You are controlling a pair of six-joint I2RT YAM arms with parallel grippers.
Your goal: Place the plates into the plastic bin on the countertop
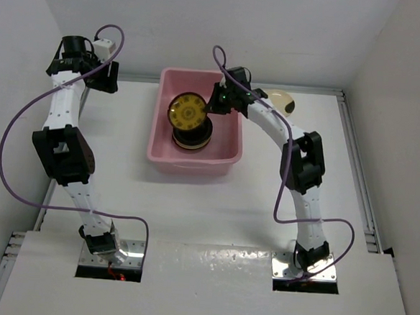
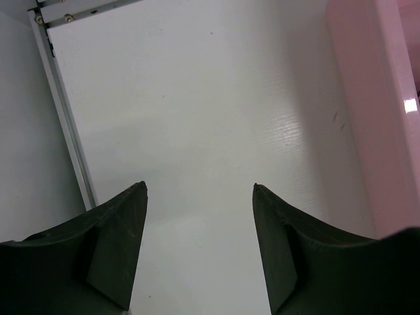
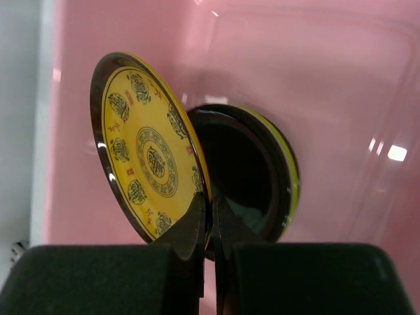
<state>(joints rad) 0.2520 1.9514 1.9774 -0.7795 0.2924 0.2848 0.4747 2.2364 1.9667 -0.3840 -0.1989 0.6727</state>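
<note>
My right gripper (image 1: 212,106) is shut on the rim of a mustard-yellow patterned plate (image 1: 187,112), held tilted on edge over the pink plastic bin (image 1: 163,118). In the right wrist view the gripper (image 3: 211,209) pinches the yellow plate (image 3: 146,154) just above a stack topped by a glossy black plate (image 3: 243,172) with a lime green rim. That stack (image 1: 194,138) lies in the bin. A cream plate with a dark patch (image 1: 282,102) lies on the countertop (image 1: 206,208) behind my right arm. My left gripper (image 1: 101,70) is open and empty at the far left; its view (image 2: 200,190) shows bare countertop.
White walls enclose the countertop on the left, back and right. Metal edge strips (image 1: 359,182) run along its sides. The bin's outer wall (image 2: 374,111) shows at the right of the left wrist view. Purple cables loop off both arms.
</note>
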